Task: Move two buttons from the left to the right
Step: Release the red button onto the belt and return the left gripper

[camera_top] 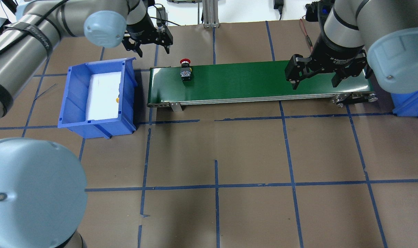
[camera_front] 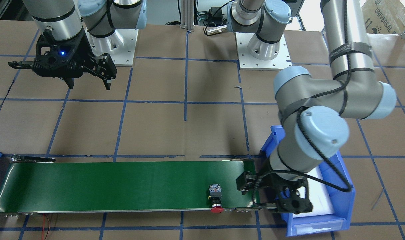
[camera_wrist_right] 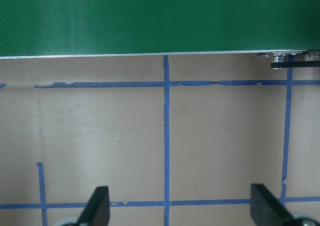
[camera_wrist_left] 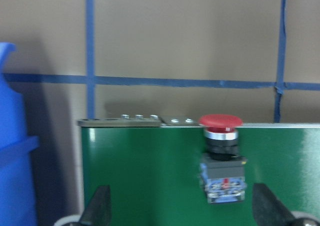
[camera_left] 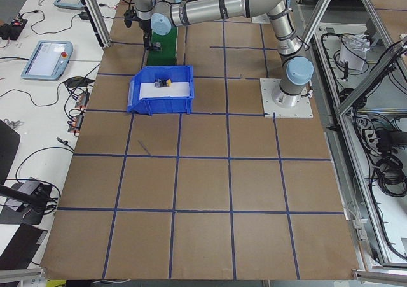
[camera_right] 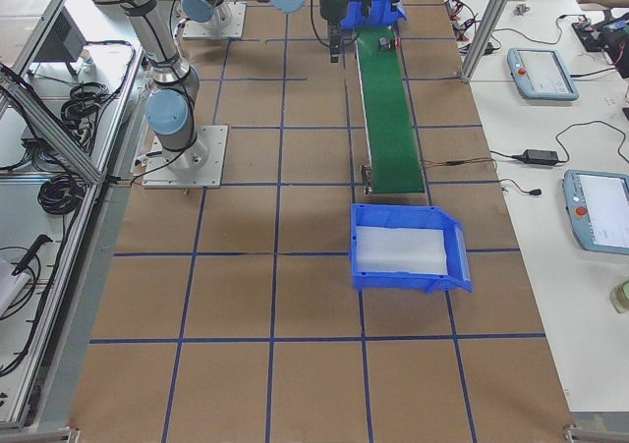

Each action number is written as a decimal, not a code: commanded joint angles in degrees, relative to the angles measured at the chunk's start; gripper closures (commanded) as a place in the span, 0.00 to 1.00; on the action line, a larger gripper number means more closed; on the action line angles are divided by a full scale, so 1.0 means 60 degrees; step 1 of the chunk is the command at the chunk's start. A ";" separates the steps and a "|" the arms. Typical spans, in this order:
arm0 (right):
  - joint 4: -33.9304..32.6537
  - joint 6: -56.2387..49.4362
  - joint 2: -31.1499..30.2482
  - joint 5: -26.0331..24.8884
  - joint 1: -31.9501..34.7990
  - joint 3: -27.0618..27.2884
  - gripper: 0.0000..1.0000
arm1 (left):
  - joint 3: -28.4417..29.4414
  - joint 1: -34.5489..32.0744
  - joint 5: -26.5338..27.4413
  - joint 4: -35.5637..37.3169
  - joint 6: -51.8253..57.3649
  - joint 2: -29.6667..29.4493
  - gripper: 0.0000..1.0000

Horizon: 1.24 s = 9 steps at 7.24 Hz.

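Lying across the left end of the conveyor belt (camera_top: 250,81), the red button (camera_top: 185,70) has its cap poking past the belt's far edge and its grey block toward the robot. That overhang looks like the main risk. If the belt runs, the cap could drag on the side rail, swing the button round and tip it off the far side onto the counter (camera_top: 250,155). Its round cap could also roll.

The yellow button (camera_top: 117,100) sits in the left bin (camera_top: 66,103), on the white liner close to the right wall, so a grasp there could jam a finger against that wall.

The left end effector (camera_top: 154,51) hangs wide open and empty, raised about where the bin's right wall meets the belt's left end. The right end effector (camera_top: 314,82), also spread wide with nothing in it, hovers raised on the near side of the belt's right part. The right bin (camera_top: 407,103) stands at the belt's right end.

Left bin and belt stand just beside each other, so room is tight there. The broad counter on the near side gives both arms space.
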 commanded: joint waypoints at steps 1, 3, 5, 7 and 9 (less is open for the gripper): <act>0.0000 0.0000 0.0000 0.0000 0.0000 0.0000 0.00 | 0.0031 0.1232 -0.0002 -0.0351 0.2093 0.0247 0.00; 0.0000 0.0000 0.0000 0.0000 0.0000 0.0000 0.00 | -0.0100 0.1995 -0.0002 -0.0351 0.4185 0.0233 0.00; 0.0102 -0.0203 0.0000 0.0000 -0.0087 -0.0014 0.00 | -0.0145 0.2101 0.0042 -0.0337 0.5002 0.0233 0.00; 0.0001 -0.0264 0.0000 0.0015 -0.0073 -0.0014 0.00 | -0.0116 0.2087 0.0071 -0.0234 0.2415 0.0247 0.00; -0.0058 -0.0147 0.0000 0.0015 -0.0058 -0.0014 0.00 | -0.0145 0.2057 0.0071 -0.0452 0.2116 0.0437 0.00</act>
